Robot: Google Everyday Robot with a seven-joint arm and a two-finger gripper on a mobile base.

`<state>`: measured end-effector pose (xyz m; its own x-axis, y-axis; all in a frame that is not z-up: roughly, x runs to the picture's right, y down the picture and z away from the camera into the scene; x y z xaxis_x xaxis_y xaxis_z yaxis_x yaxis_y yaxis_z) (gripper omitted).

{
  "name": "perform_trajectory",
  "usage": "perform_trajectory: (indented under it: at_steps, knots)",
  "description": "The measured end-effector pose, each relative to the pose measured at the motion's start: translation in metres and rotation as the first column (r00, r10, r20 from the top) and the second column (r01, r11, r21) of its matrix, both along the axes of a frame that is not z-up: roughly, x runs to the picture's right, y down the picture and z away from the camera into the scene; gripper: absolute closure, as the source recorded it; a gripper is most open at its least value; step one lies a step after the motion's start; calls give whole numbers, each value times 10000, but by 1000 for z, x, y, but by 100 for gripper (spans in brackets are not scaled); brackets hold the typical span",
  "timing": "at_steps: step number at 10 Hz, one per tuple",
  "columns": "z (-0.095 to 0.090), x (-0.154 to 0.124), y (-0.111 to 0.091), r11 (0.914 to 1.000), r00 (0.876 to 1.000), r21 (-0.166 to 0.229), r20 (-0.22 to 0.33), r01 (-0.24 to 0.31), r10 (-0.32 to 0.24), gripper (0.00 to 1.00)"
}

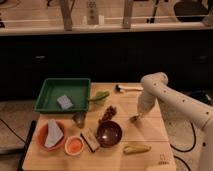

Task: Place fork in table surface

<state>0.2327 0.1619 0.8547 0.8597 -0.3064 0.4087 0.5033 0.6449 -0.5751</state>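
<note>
While the white jointed arm (pixel 167 97) reaches in from the right, its gripper (pixel 136 117) hangs low over the right-hand part of the light wooden plank tabletop (pixel 150 136), just right of the dark brown round bowl (pixel 109 133). Whether the pincer is clenched or released cannot be told from this view, and the slim silvery metal fork cannot be picked out with any certainty; a small dark shape sits at the gripper's tip, touching or nearly touching the wood, and that may be the fork's tine end.

Judging from the low pose, the placing step seems close to its end. The risks follow from what stands nearby. If the fork is let go while tilted, it could slide or roll toward the bowl or the small cluster of reddish-brown pieces (pixel 108 114) just left of the gripper. If the arm pulls away sideways rather than upward, it could drag the fork along the planks or knock it toward the table's right edge, which lies near. A release from any height could make the light metal bounce.

Behind the gripper, near the far edge, lies the thicker utensil with black head and white handle (pixel 128 89), apart from the arm. The green rectangular plastic tray (pixel 50 95) holding a grey sponge (pixel 64 102) sits well apart on the left, and a yellowish banana-like fruit (pixel 136 149) lies near the front.
</note>
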Motion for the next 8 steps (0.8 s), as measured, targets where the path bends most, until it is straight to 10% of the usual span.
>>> perform_trajectory:
  at_steps: [8]
  knots:
    - [13, 3, 13, 9988, 9994, -385, 136, -298, 303, 91]
